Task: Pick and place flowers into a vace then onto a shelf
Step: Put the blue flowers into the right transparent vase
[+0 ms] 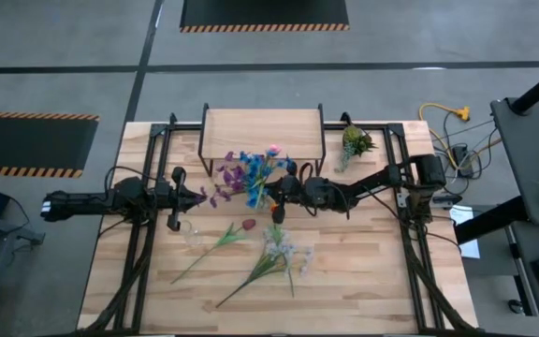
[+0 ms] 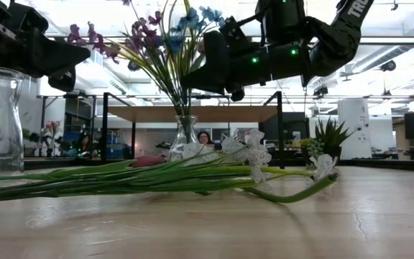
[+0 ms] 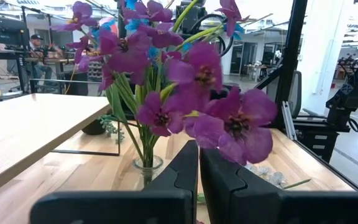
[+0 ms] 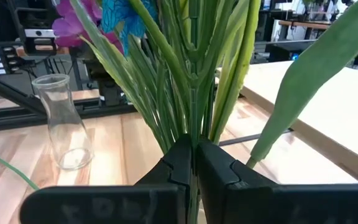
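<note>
a bunch of flowers stands in a small clear vase on the big wooden table, just in front of the shelf. the shelf is a light board on thin black legs at the back of the table. the bunch has purple, blue and pink heads on long green stems. the left gripper is up off the table, next to the purple heads on the left side of the bunch. its two fingers are pressed tight together, and from its own camera the purple heads sit just past the tips, but no stem can be seen between them. the right gripper is on the other side of the bunch, close to the stems. its fingers are also squeezed shut, right up against the green stems, and it is hard to tell if a stem is caught between them. a second clear vase stands with nothing in it near the left arm, a little nearer the front of the table. more flowers lie flat on the table in front: one with a dark red head and a bunch with whitish heads. a short leafy sprig sits at the back of the table, to the right of the shelf. far off in the room a person can be seen.
</note>
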{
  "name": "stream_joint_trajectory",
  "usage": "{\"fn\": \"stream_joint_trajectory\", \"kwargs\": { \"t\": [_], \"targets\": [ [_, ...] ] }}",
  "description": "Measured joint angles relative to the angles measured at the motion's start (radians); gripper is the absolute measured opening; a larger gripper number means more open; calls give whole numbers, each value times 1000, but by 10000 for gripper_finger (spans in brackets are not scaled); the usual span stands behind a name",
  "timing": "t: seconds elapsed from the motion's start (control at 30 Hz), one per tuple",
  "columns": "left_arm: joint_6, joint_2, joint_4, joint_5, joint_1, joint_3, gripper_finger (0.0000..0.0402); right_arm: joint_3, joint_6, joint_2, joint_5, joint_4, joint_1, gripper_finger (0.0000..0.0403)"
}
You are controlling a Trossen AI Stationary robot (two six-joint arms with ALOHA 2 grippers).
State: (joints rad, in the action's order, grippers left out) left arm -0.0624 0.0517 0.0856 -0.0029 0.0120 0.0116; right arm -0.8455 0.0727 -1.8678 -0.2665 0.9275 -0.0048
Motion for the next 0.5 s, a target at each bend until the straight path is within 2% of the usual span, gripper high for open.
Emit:
{"fn": "stream_joint_trajectory", "kwargs": {
  "t": [0.27,0.5],
  "targets": [
    [0,0,0,0,0,0,0,0,3,0,1,3,0,15],
    [0,0,0,0,0,0,0,0,-2,2,2,0,0,78]
  ]
}}
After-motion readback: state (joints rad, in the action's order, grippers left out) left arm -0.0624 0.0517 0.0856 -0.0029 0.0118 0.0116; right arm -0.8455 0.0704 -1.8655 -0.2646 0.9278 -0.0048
